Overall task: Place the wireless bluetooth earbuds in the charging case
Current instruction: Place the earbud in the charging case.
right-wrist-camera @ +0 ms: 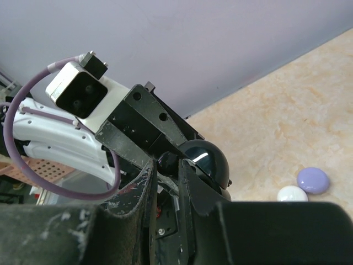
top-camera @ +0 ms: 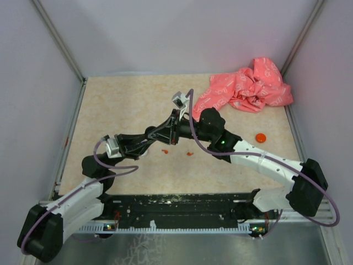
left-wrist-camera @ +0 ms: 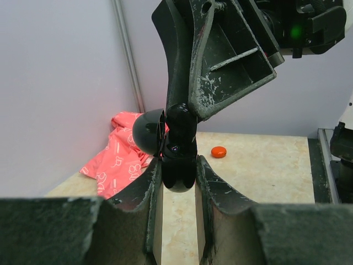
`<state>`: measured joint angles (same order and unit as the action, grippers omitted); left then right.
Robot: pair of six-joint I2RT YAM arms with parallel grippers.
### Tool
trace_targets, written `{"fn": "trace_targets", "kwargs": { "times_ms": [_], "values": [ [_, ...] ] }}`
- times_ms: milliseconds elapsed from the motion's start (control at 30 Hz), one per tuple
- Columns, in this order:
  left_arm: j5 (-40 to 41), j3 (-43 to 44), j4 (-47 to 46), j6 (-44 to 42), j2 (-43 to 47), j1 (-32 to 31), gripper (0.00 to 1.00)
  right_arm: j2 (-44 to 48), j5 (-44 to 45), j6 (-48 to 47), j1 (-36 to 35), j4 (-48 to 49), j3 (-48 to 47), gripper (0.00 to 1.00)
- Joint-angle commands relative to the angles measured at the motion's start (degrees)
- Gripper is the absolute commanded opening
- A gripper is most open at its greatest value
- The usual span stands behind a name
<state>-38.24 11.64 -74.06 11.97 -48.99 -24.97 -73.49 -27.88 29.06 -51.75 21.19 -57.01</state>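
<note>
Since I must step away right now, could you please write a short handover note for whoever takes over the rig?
Left gripper: jaws shut on the black charging case, lid open, held off the table.
Right gripper: jaws shut on a black earbud at the case's mouth.
Two tiny red pieces, likely earbuds, lie on the table.
Done: case open and held. Left: seat this earbud, then the rest; the case's inside is hidden.

Above the middle of the surface (top-camera: 121, 105), charging case (left-wrist-camera: 179, 172) in the left gripper (left-wrist-camera: 177, 179), right gripper (right-wrist-camera: 165, 168) against it from the opposite side. Nearer, on the surface, two earbuds (top-camera: 164, 150), apart. Far right, cloth (top-camera: 245, 88); in front of it, a disc (top-camera: 260, 137).
</note>
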Motion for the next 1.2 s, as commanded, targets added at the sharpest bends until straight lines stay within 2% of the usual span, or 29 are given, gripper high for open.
{"fn": "trace_targets", "kwargs": {
  "times_ms": [0,667,1167],
  "values": [
    [2.4,0.3,-5.1,0.1,1.7,0.2,0.00,1.3,5.2,0.3,-0.1,-4.1,0.7,0.12],
    [2.8,0.7,1.0,-2.7,2.3,0.2,0.00,-1.8,8.4,2.4,-0.1,-12.3,-2.0,0.12],
    [6.5,-1.2,-3.1,-0.1,2.5,0.2,0.00,0.4,12.8,8.2,-0.1,-7.3,2.6,0.11]
  ]
}}
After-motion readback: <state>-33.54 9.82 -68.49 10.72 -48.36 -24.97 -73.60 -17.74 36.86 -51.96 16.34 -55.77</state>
